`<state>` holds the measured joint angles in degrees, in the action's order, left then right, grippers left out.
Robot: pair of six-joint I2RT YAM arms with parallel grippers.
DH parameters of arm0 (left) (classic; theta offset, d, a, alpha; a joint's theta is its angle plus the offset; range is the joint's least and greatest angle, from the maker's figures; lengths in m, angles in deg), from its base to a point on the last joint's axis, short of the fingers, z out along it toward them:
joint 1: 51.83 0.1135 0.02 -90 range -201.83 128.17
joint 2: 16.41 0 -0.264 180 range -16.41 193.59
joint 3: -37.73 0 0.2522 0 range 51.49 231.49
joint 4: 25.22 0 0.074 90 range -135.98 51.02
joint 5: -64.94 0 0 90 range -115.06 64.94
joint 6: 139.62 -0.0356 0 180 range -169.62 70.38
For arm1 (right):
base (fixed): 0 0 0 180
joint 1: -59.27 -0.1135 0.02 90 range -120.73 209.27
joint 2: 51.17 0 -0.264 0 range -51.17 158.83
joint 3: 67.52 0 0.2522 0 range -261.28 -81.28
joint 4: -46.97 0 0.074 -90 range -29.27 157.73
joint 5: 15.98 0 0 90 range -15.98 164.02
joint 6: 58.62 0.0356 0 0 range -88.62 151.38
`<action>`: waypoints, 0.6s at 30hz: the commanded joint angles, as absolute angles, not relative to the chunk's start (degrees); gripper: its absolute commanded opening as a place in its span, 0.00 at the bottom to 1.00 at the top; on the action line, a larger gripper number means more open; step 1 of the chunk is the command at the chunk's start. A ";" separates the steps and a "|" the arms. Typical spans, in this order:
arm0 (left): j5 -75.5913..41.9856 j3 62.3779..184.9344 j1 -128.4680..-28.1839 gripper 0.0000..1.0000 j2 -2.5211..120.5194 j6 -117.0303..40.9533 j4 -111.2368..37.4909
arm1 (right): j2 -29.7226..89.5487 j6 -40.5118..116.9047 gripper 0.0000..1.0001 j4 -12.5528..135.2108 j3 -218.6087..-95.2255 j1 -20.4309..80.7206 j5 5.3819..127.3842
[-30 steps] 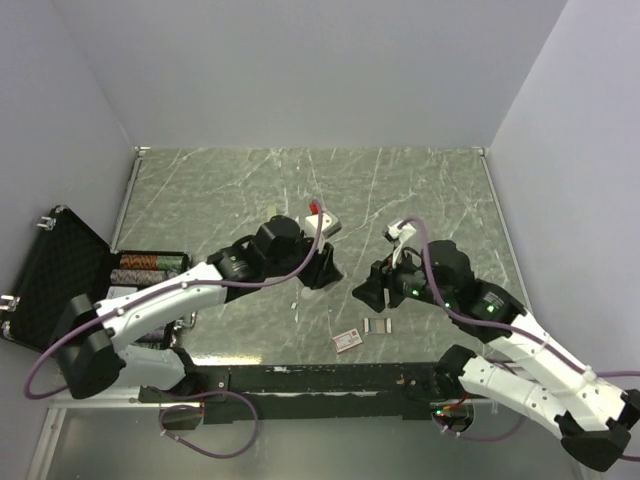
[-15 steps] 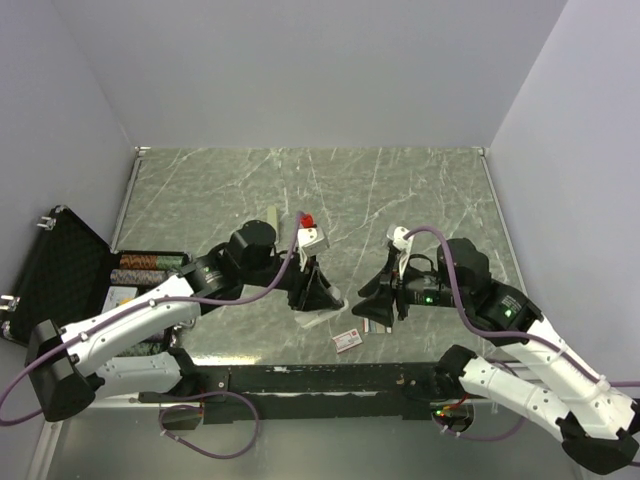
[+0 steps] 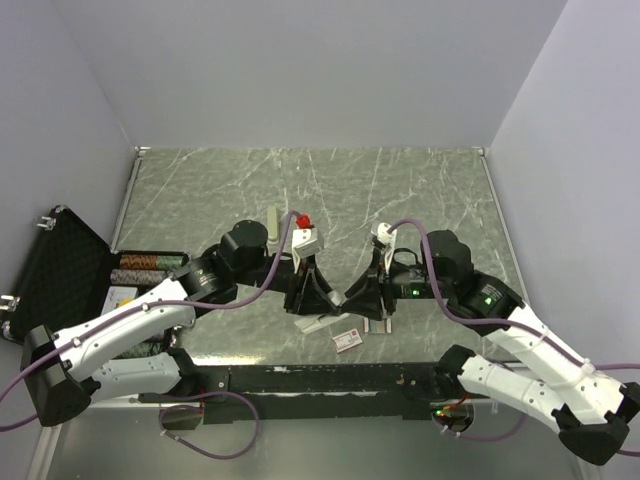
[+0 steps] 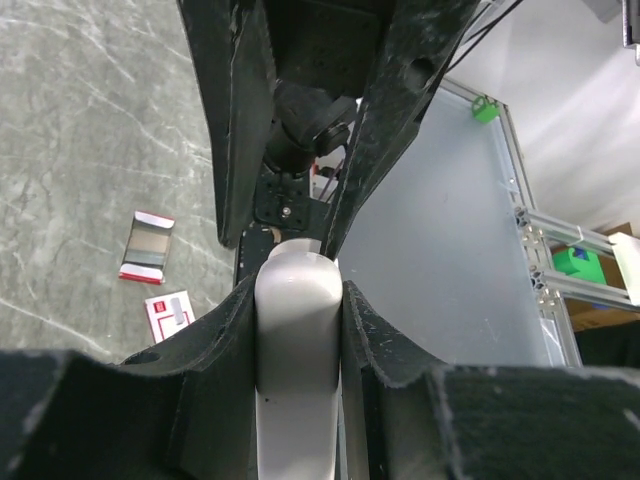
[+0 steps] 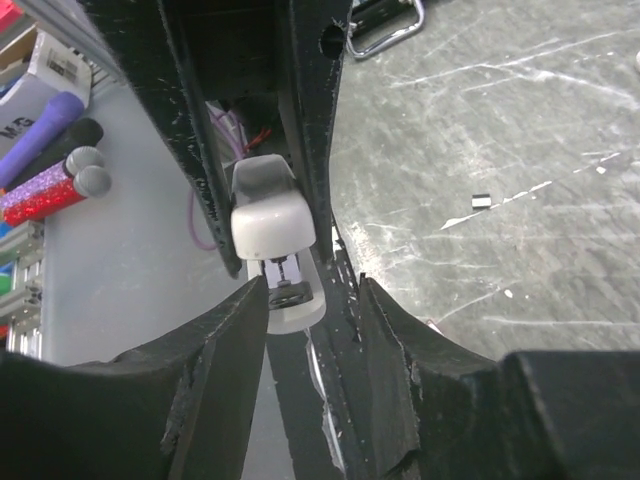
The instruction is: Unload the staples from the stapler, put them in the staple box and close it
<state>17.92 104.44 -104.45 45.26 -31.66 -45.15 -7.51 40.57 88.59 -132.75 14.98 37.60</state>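
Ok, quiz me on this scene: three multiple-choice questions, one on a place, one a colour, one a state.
1. Where is the red-and-white box? A near the table's front edge; B at its far edge; C off the table.
2. The body of the stapler is: A black; B blue; C white.
3. The left gripper is: A open, empty; B shut on the stapler; C out of view.
Answers: 1 A, it sits at the marble's near margin; 2 C, a pale body shows between the fingers; 3 B, both fingers press its sides.
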 commanded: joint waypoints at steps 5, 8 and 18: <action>20.56 104.31 -104.65 0.01 43.54 -29.67 -39.42 | -7.40 41.40 0.39 83.32 -131.56 14.01 34.74; 18.63 104.31 -104.74 0.01 43.18 -29.14 -37.85 | -8.01 42.19 0.36 82.71 -129.72 13.48 33.34; 10.37 103.70 -104.65 0.01 41.08 -25.19 -29.93 | -9.77 45.71 0.15 77.35 -122.51 10.58 33.24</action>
<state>16.28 102.18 -104.69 44.39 -27.93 -43.38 -9.32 43.52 79.04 -125.58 12.90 34.63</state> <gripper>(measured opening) 0.356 0.215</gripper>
